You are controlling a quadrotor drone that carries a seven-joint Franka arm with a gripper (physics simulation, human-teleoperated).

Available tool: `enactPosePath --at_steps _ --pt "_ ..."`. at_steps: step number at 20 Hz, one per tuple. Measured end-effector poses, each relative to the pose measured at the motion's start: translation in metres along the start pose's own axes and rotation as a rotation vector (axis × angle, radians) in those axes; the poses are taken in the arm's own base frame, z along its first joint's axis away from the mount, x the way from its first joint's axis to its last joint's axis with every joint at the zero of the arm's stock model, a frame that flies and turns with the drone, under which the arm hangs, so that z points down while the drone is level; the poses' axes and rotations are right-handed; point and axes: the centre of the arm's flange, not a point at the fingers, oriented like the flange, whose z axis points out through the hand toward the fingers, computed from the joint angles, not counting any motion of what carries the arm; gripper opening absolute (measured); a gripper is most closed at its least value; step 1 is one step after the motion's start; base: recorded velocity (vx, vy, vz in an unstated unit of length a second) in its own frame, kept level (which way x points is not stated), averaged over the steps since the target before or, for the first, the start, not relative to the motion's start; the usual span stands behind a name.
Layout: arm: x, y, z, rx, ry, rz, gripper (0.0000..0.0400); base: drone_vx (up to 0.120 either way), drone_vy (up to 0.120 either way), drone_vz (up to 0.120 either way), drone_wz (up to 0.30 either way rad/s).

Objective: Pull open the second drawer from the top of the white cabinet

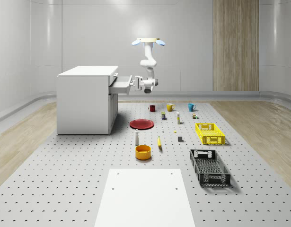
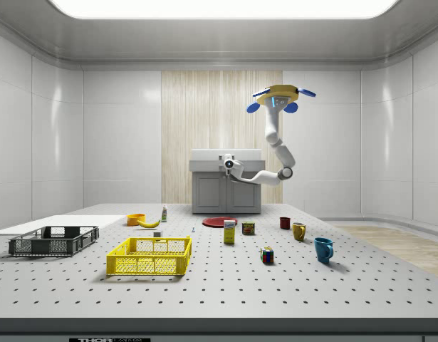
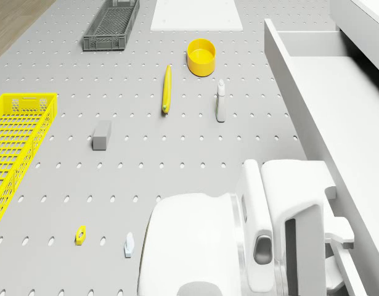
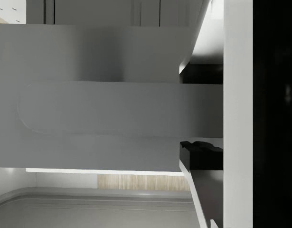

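Note:
The white cabinet (image 1: pixel 86 99) stands at the whole-scene view's left. One of its upper drawers (image 1: pixel 120 84) is pulled well out; its bare grey inside (image 3: pixel 325 92) shows in the drone view. My gripper (image 1: pixel 135 83) is at the drawer's front, shut on the drawer handle (image 4: pixel 117 109), with a dark fingertip (image 4: pixel 200 155) on each side of it. The drone (image 1: pixel 148 42) hovers in front of the cabinet, higher than its top, with the arm bent down and toward the drawer. In the side view the gripper (image 2: pixel 228 163) is level with the cabinet's upper part (image 2: pixel 226 158).
On the perforated floor in front of the cabinet lie a red plate (image 1: pixel 141 124), a yellow bowl (image 1: pixel 143 152), a banana (image 3: pixel 166 89), a white bottle (image 3: pixel 220 102), three mugs (image 1: pixel 170 107), a yellow crate (image 1: pixel 209 133), a black crate (image 1: pixel 209 167) and a white mat (image 1: pixel 144 197).

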Motion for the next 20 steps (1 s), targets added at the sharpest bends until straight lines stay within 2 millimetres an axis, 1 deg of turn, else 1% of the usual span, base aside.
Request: enactPosePath --at_steps 1,2,3,5,7,9,10,14,20 --pt "-0.001 -0.001 -0.006 0.002 -0.001 0.003 0.0131 0.000 0.000 0.000 0.000" --pt "-0.002 -0.001 -0.011 0.003 -0.002 0.007 0.0131 0.000 0.000 0.000 0.000" --pt "-0.002 -0.002 -0.016 0.004 -0.003 0.009 0.0167 0.000 0.120 0.000 0.000" --pt "-0.004 -0.003 -0.024 0.006 -0.005 0.011 0.0219 0.000 0.120 0.000 0.000" --pt "-0.004 -0.003 -0.030 0.008 -0.006 0.013 0.0251 0.000 0.120 0.000 0.000" --pt "-0.005 -0.004 -0.034 0.009 -0.006 0.014 0.0270 0.000 0.120 0.000 0.000" --pt "-0.005 -0.004 -0.036 0.009 -0.007 0.014 0.0277 0.000 0.120 0.000 0.000" --pt "-0.006 -0.004 -0.039 0.010 -0.008 0.015 0.0292 0.000 0.000 0.000 0.000" --pt "-0.006 -0.005 -0.041 0.011 -0.008 0.016 0.0298 0.000 0.000 0.000 0.000"
